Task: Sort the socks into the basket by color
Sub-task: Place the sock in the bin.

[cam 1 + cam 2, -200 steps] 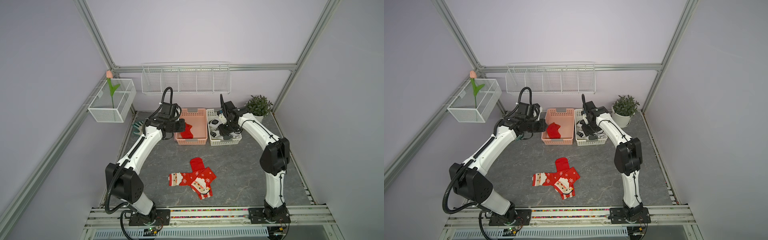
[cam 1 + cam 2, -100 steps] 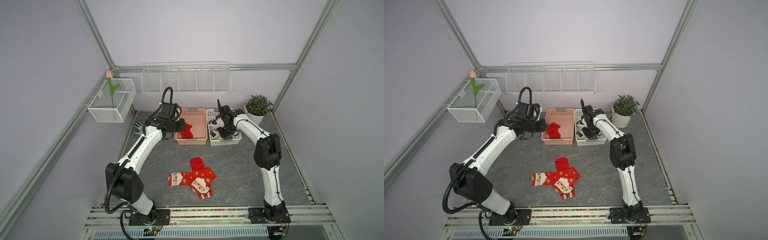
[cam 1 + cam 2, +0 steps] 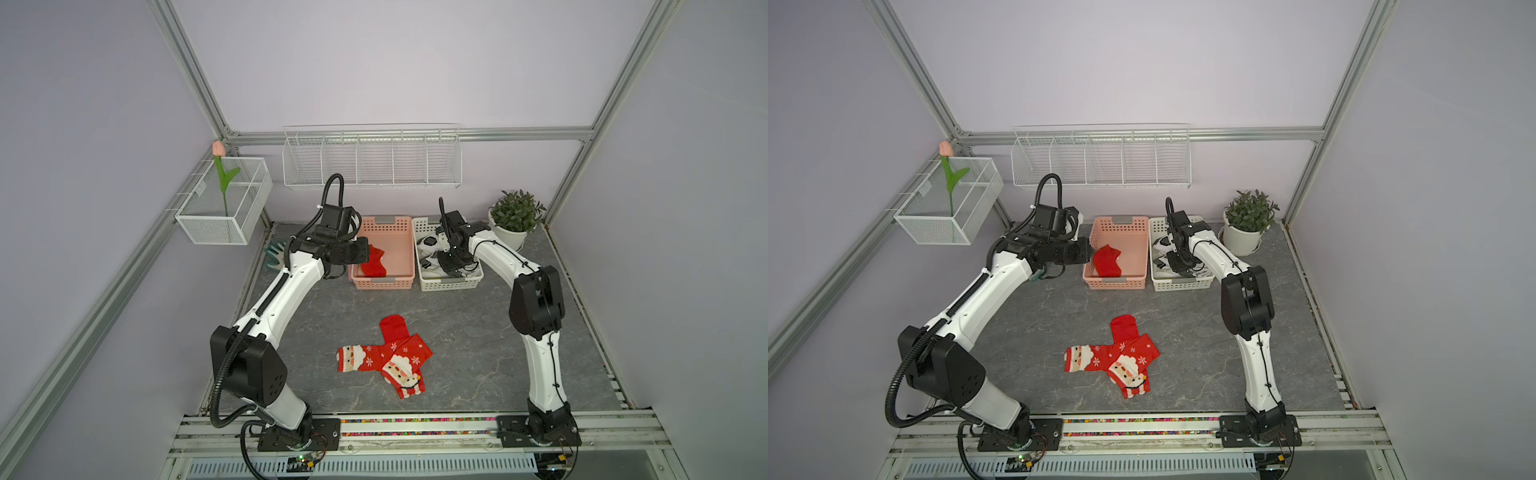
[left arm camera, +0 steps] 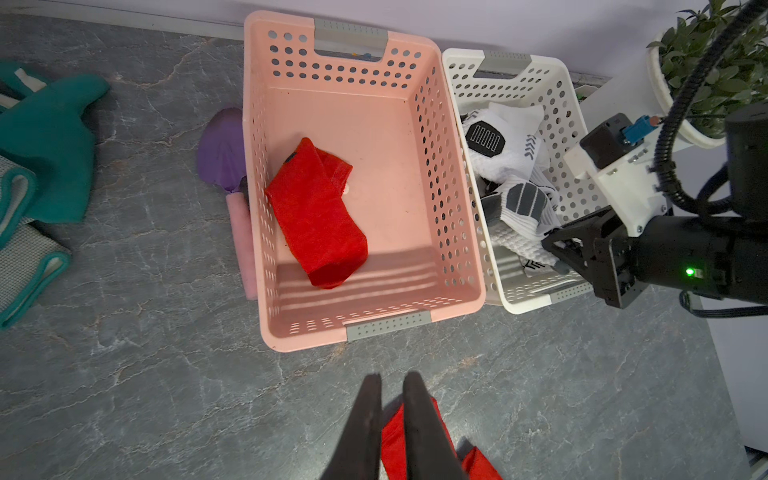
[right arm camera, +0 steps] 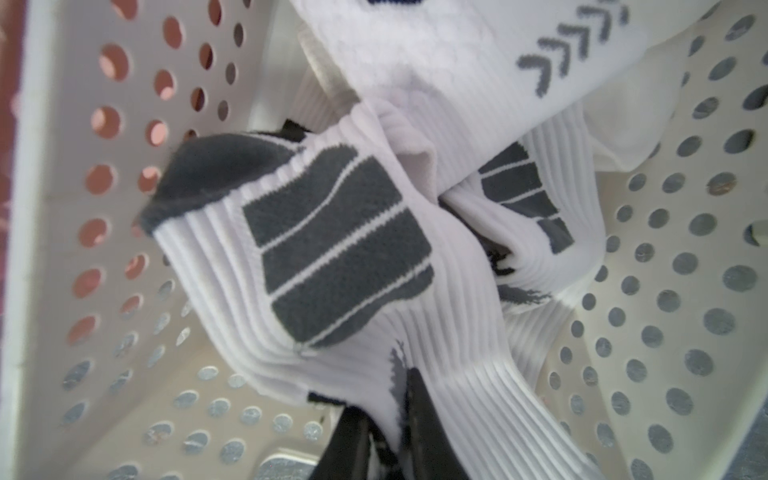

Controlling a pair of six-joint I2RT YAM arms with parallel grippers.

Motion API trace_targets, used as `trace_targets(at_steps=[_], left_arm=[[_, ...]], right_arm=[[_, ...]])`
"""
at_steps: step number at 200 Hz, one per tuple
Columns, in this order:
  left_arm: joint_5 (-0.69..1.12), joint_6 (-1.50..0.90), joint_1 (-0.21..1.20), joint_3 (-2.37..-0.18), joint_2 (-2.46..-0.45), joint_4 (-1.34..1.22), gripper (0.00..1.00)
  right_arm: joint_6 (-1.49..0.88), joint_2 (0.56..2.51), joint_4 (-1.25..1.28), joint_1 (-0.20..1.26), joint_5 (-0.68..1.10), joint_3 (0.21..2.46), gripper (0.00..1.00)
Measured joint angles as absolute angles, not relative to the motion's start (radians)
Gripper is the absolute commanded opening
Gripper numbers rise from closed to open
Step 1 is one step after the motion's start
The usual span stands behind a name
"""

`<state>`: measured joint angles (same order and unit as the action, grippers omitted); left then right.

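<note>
Spreading across the cell floor, the grey table (image 3: 457,324) carries two baskets side by side at its far edge: a pink basket (image 3: 399,253) on the left and a white basket (image 3: 451,285) just to its right. Near the middle of the table lies a small heap of red socks (image 3: 384,359), overlapping one another and not yet sorted. White socks (image 4: 511,166) with dark stripes are bunched in the white basket, and one red sock (image 4: 320,216) lies folded on the pink basket's floor.

The left gripper (image 4: 392,378) hangs at the pink basket's left rim, its jaws nearly together with nothing between them. The right gripper (image 5: 380,395) is down inside the white basket, its jaws closed on a fold of white sock (image 5: 457,395).

These socks look light, soft and limp, so they should drape and stretch rather than hold a shape, and they are neither fragile nor slippery. A pinch on a raised fold or a ribbed cuff should hold well. In the heap, taking a free end would likely avoid dragging a neighbour along.
</note>
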<state>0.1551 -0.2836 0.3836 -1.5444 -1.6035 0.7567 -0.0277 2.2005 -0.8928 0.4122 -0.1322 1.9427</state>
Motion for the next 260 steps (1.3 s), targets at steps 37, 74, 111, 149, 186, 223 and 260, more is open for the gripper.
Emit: trace_targets(at_steps=[37, 74, 111, 149, 186, 223, 260], left_arm=[[0.155, -0.284, 0.38, -1.544, -1.604, 0.757, 0.16], [0.155, -0.284, 0.38, -1.544, -1.604, 0.757, 0.16], [0.155, -0.284, 0.379, -1.544, -1.604, 0.757, 0.16], [0.155, -0.284, 0.378, -1.544, -1.604, 0.757, 0.16], [0.155, -0.284, 0.375, -1.544, -1.604, 0.757, 0.16], [0.155, -0.284, 0.374, -1.544, -1.603, 0.757, 0.16], [0.155, -0.284, 0.373, -1.544, -1.602, 0.757, 0.16]], right_arm=[[-0.06, 2.123, -0.803, 0.408, -0.154, 1.877, 0.2], [-0.078, 2.13, -0.772, 0.393, -0.144, 1.891, 0.25], [-0.084, 2.18, -0.78, 0.389, -0.105, 1.9, 0.37], [-0.073, 2.198, -0.813, 0.388, -0.039, 1.932, 0.44], [-0.072, 2.192, -0.824, 0.388, 0.035, 1.946, 0.47], [-0.078, 2.19, -0.825, 0.388, 0.05, 1.945, 0.37], [-0.082, 2.219, -0.822, 0.387, 0.054, 1.946, 0.36]])
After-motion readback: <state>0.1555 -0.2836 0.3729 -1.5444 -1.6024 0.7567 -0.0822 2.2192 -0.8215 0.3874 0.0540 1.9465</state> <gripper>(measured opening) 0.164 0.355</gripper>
